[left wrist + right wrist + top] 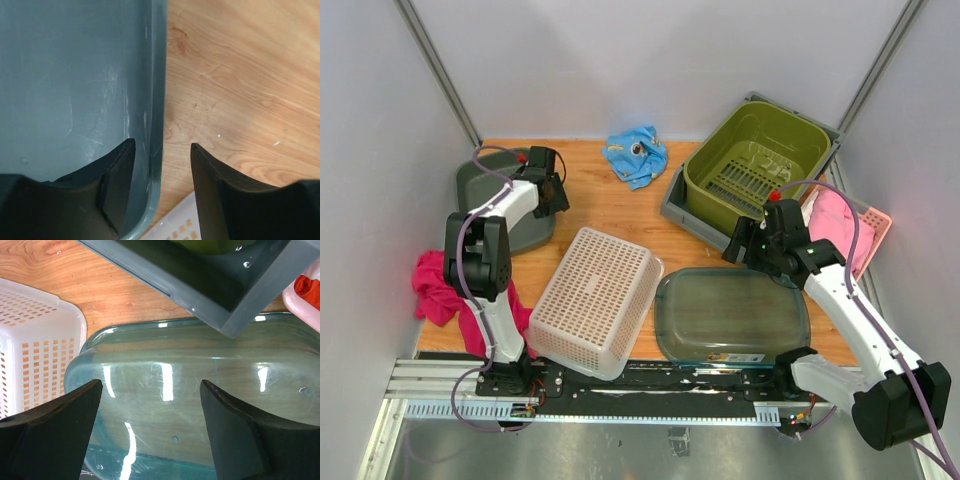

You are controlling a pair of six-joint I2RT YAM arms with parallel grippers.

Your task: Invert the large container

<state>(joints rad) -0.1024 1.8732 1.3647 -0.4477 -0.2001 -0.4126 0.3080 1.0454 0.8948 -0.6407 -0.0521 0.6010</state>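
The left gripper (162, 143) stands open, fingers astride the rim of the grey container (75, 75), which sits seemingly upright at the left rear of the table (610, 205). The right gripper (150, 383) hangs open above the glass dish (240, 385). Nothing is gripped, so the flip looks wholly ahead.

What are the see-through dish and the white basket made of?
The dish looks like glass: clear, smooth and glossy, with bright streaks of reflected light. The basket is probably plastic: white, fairly dull, moulded with rows of small holes.
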